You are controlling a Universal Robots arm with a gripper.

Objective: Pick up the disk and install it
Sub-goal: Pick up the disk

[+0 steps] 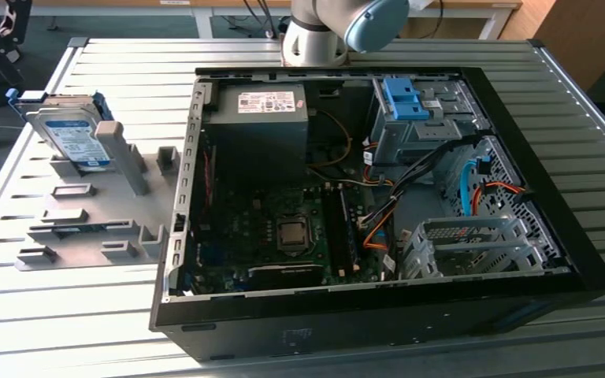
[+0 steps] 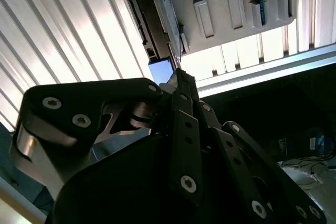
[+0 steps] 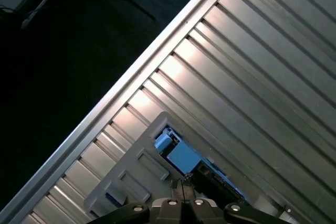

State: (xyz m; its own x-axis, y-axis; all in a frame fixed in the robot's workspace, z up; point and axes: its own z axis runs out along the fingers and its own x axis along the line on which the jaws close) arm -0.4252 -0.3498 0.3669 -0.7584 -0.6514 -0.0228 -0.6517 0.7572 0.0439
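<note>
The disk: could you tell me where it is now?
The disk stands on edge in the grey holder on the exterior view's left, beside the open computer case.

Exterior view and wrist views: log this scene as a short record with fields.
disk: upright in the grey fixture, at the exterior view's left, outside the case
grey fixture: on the slatted table, beside the case
computer case: side open, board and cables exposed
blue bracket: in the case's drive bay, no metal body
end effector: shut and holding nothing in the first wrist view
status: disk not yet picked up
</note>
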